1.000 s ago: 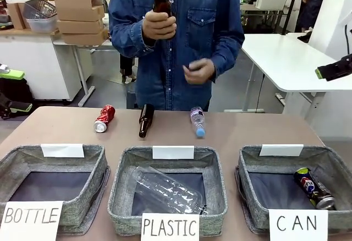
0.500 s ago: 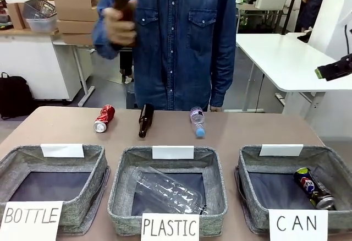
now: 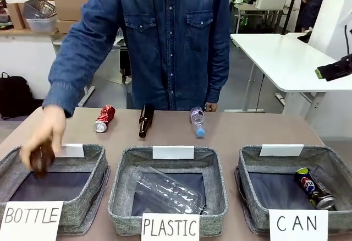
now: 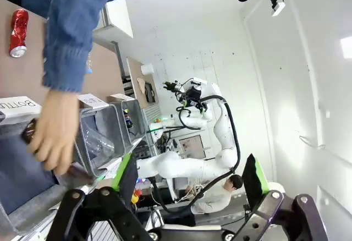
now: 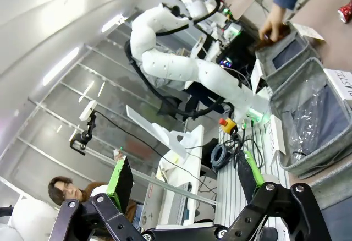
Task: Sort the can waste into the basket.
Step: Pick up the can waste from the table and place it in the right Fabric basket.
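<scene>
Two cans. The dark blue metal drink can (image 3: 313,188) lies in the grey fabric CAN basket (image 3: 338,166), well apart from my right gripper (image 5: 184,166); jaws wide apart, empty. The red metal drink can (image 3: 104,118) lies on the table (image 3: 247,131) past the baskets, far from my left gripper (image 4: 191,175); jaws also apart, empty. In the way: a person's hand (image 3: 43,136) holding a brown glass bottle (image 3: 39,160) over the BOTTLE basket (image 3: 99,169). A second brown bottle (image 3: 145,120) and a small clear plastic bottle (image 3: 197,121) lie near the red can.

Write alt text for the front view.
A person's hand holds a brown bottle over the BOTTLE basket. A red can, another brown bottle and a small plastic bottle lie on the table; a dark blue can lies in the CAN basket.
</scene>
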